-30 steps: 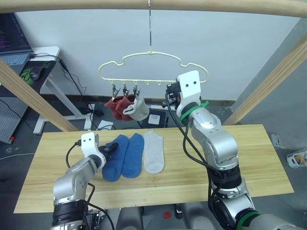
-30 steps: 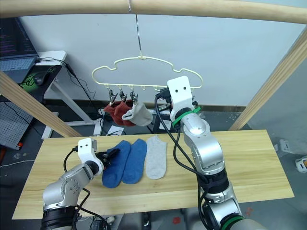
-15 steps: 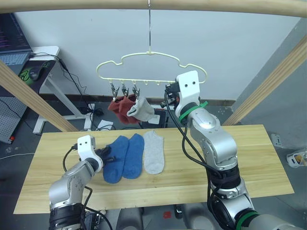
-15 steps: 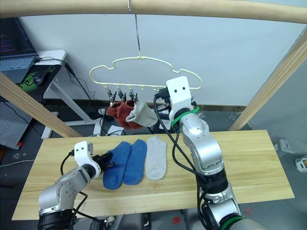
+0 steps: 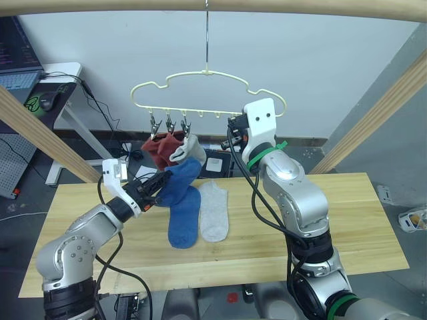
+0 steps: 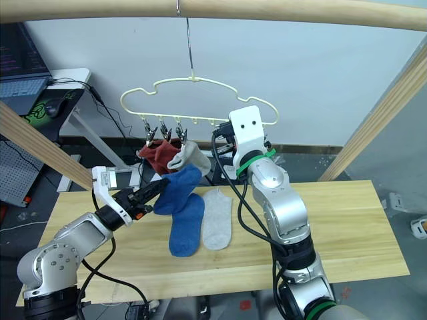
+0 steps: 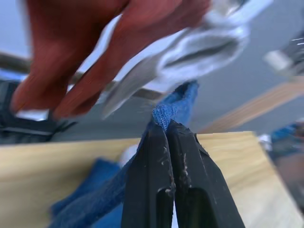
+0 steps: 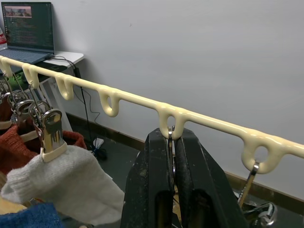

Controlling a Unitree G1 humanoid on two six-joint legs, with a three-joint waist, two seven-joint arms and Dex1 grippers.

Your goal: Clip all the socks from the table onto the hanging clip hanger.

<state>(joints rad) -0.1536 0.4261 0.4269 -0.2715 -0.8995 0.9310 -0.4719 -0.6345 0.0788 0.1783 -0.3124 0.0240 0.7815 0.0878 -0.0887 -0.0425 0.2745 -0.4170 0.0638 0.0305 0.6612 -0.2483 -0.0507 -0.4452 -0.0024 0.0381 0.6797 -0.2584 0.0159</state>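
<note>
My left gripper (image 5: 160, 185) is shut on the cuff of a blue sock (image 5: 181, 179) and holds it in the air just below the hanging socks; its wrist view shows the blue sock (image 7: 176, 100) pinched at the fingertips (image 7: 157, 135). A second blue sock (image 5: 185, 221) and a grey sock (image 5: 214, 212) lie on the table (image 5: 347, 220). The pale yellow clip hanger (image 5: 208, 73) carries two red socks (image 5: 157, 148) and a grey sock (image 5: 185, 147) on its left clips. My right gripper (image 8: 171, 135) is shut on a metal clip under a loop of the hanger.
Round wooden poles frame the scene: one across the top (image 5: 300, 8), one slanting at the left (image 5: 40, 130), one at the right (image 5: 380, 113). A desk (image 5: 60, 75) with a laptop stands behind at the left. Free clips (image 8: 259, 211) hang to the right of the gripper.
My left gripper closed on the left blue sock and lifted it off the table, up and to the right toward the hanger. The hanger swung slightly left. The right arm stayed put.
</note>
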